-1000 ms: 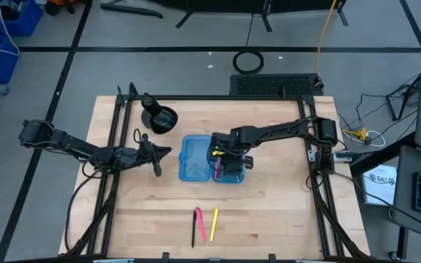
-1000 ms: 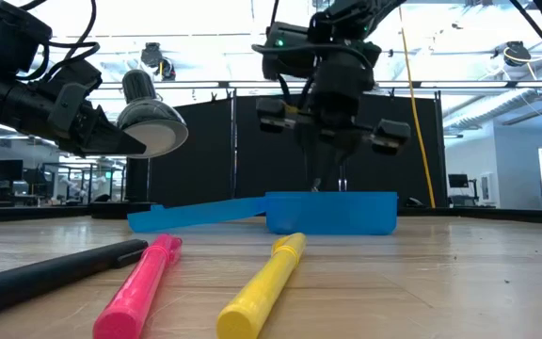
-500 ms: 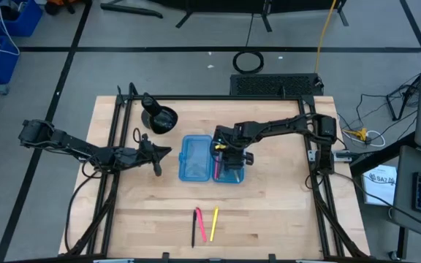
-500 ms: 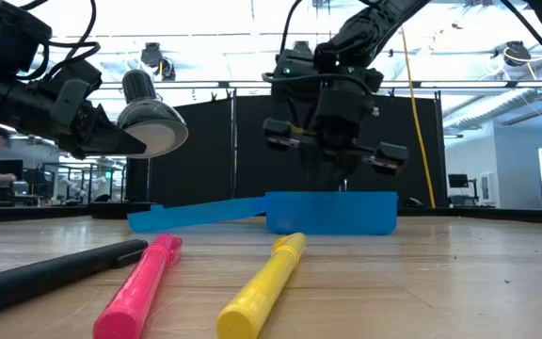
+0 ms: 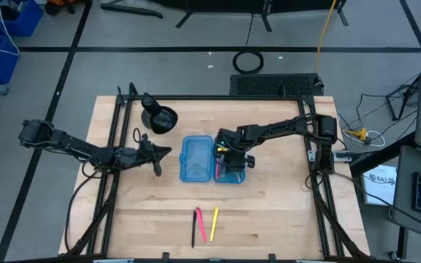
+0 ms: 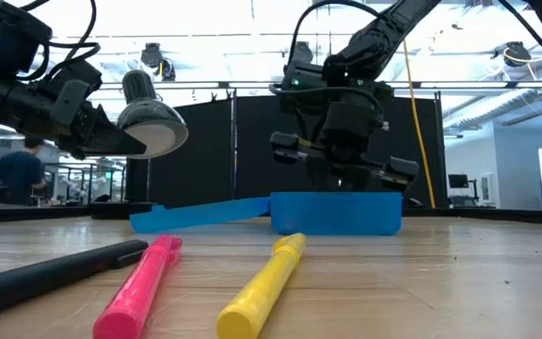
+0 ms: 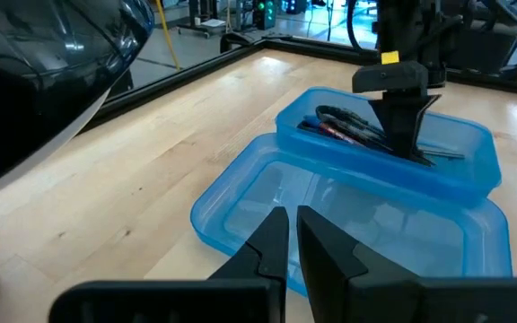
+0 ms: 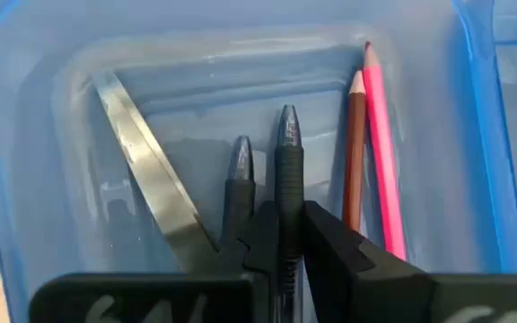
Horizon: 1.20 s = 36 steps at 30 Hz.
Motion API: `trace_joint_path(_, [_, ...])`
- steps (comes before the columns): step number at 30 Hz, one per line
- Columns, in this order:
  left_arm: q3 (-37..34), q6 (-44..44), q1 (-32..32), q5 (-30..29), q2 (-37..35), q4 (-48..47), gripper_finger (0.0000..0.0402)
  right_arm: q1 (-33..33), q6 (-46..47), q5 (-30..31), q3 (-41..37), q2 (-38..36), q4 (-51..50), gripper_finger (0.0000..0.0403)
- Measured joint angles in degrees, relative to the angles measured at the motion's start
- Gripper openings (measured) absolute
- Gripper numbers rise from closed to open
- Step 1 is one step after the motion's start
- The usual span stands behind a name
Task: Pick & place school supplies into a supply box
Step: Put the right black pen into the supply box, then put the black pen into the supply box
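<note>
Right gripper (image 5: 229, 155) hangs low inside the deeper half of the blue supply box (image 5: 198, 158), clenched on a black pen (image 8: 286, 166) whose tip points along the tray floor. Beside that pen in the same half lie a second dark pen (image 8: 240, 166), a brown pencil (image 8: 354, 152), a pink pencil (image 8: 381, 152) and a metal scissor blade (image 8: 146, 161). The box sits open near the middle of the wooden surface (image 5: 269, 212), its shallower half at 9 o'clock of the filled one. Left gripper (image 5: 156, 156) waits at 9 o'clock of the box, fingers nearly together and empty. At 6 o'clock, near the surface's front edge, lie a black pen (image 5: 194, 227), a pink marker (image 5: 200, 223) and a yellow marker (image 5: 214, 223). A black lamp (image 5: 160, 119) stands at 11 o'clock. Beyond, a person (image 6: 12, 174) sits in the room.
</note>
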Motion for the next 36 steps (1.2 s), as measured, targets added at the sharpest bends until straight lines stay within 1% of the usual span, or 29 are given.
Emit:
trace_joint_path(4, [0.0,0.0,0.0,0.0,0.0,-0.1,0.0031,0.4,-1.1,0.4,0.0,0.0,0.7,0.0038])
trace_joint_path(9, [0.0,0.1,0.0,0.0,0.0,-0.2,0.0031,1.7,-1.4,7.1,0.8,-0.3,0.4,0.0071])
trace_joint_path(13, [0.0,-0.5,0.0,1.1,0.0,-0.5,0.0031,2.3,-1.4,8.3,1.0,-1.9,0.3,0.0091])
trace_joint_path(17, [0.0,-0.5,-0.1,3.6,0.0,-0.5,0.0031,3.6,-0.2,12.1,1.0,-5.1,0.3,0.0097])
trace_joint_path(20, [0.0,-0.5,-0.1,4.1,0.0,-0.5,0.0031,5.1,1.7,17.5,1.0,-9.7,-0.2,0.0095])
trace_joint_path(22, [0.0,-0.3,-0.1,4.0,0.0,-0.5,0.0031,7.1,5.8,22.5,1.0,-14.1,-0.1,0.0093])
trace_joint_path(24, [0.0,-0.3,-0.1,4.0,0.0,-0.5,0.0031,10.2,13.0,28.2,1.0,-19.4,1.2,0.0089])
trace_joint_path(26, [0.0,-0.3,-0.1,4.0,0.0,-0.5,0.0031,13.8,25.6,32.7,1.1,-25.2,2.6,0.0083])
trace_joint_path(27, [0.0,-0.3,-0.1,4.0,0.0,-0.5,0.0031,15.6,32.6,33.7,1.1,-28.3,3.0,0.0078])
trace_joint_path(29, [0.0,-0.3,-0.1,4.0,0.0,-0.5,0.0031,18.6,47.2,32.3,1.1,-34.5,2.9,0.0066])
trace_joint_path(31, [0.0,-0.3,-0.1,4.1,0.0,-0.5,0.0031,21.5,62.8,27.6,1.1,-40.8,3.0,0.0048])
trace_joint_path(33, [0.0,-0.3,-0.1,4.5,0.0,-0.5,0.0031,24.6,78.7,23.2,-0.8,-47.2,4.8,0.0027])
trace_joint_path(34, [0.0,-0.3,-0.1,5.1,0.0,-0.6,0.0031,26.7,85.1,22.9,-2.9,-50.2,6.5,0.0015])
trace_joint_path(36, [0.0,-0.4,-0.1,7.7,0.0,-0.7,0.0031,31.9,92.9,27.3,-9.4,-56.1,10.7,0.0004])
